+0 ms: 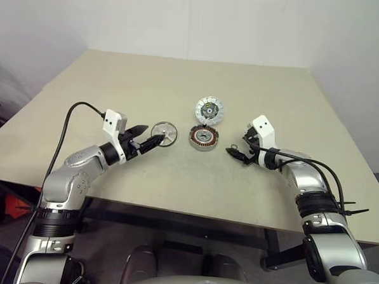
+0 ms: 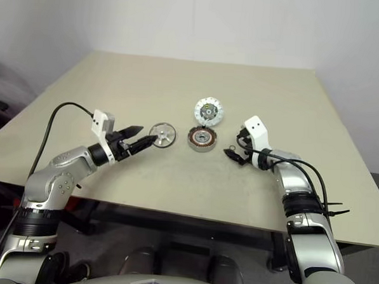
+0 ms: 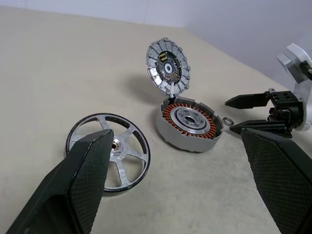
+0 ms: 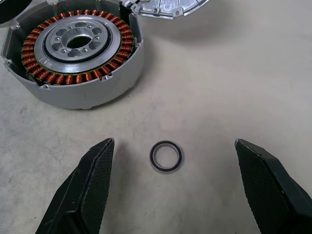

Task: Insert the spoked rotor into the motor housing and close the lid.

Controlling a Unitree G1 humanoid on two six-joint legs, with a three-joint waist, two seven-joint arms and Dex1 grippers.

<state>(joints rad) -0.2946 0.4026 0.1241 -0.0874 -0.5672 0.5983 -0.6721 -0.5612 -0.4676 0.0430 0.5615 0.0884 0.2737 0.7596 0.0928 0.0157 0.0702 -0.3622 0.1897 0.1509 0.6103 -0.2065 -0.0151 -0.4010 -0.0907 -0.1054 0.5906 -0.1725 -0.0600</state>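
Beige worktop (image 1: 116,81) carried all three parts near its middle: the thin silver spoked rotor ring (image 1: 164,133) lay flat to the left of the short round metal motor housing (image 1: 203,138) with copper windings showing, well clear of it but close. The silver-white ribbed lid disc (image 1: 209,109) with its dark centre stood tilted up at the housing's far edge, apparently propped or hinged there (so the cup stayed uncovered for loading). Left hand (image 1: 146,140) sat just beside the rotor, fingers spread wide and holding nothing, lined up level on the ring, likely staged to pinch its rim. Right hand (image 1: 238,153) hovered on the housing's other side, also spread and empty, aimed down at a small dark-edged metal ring (image 4: 165,156) lying loose on the worktop between its fingers, perhaps a bearing or spacer. Rotor not yet inserted, lid not yet shut.
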